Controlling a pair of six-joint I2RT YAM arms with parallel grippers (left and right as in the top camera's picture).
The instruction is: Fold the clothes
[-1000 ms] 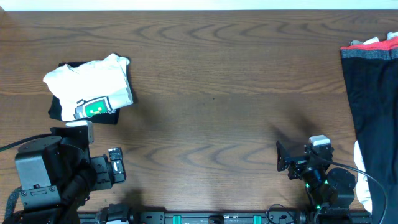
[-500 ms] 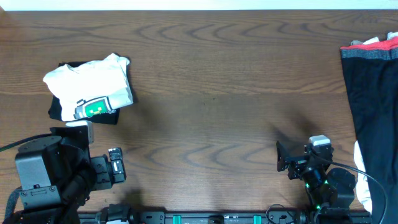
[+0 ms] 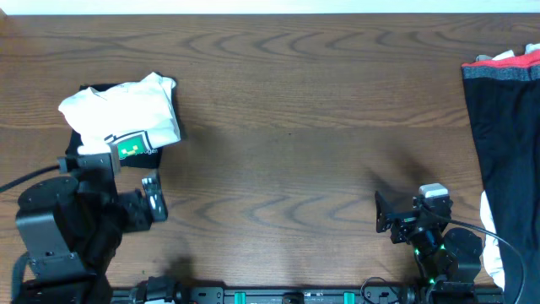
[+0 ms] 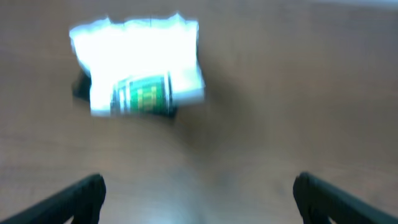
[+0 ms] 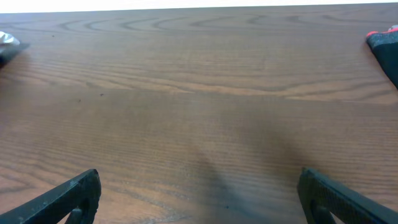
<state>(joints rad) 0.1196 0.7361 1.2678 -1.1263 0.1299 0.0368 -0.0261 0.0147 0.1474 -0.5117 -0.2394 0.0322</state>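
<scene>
The clothes in play are a folded white T-shirt with a green-and-white patch, lying at the table's left on a black folded shirt. My left gripper hovers just in front of that stack, open, with nothing between its fingers. In the blurred left wrist view the white T-shirt lies ahead of the open left gripper, apart from it. My right gripper stays low near the front right, open over bare wood. The right wrist view shows the right gripper empty.
A pile of dark garments with red and white edges covers the table's right side; its corner shows in the right wrist view. The wooden table stretches between the two stacks.
My left arm has moved forward toward the white T-shirt, its gripper still open. The right arm has not moved.
</scene>
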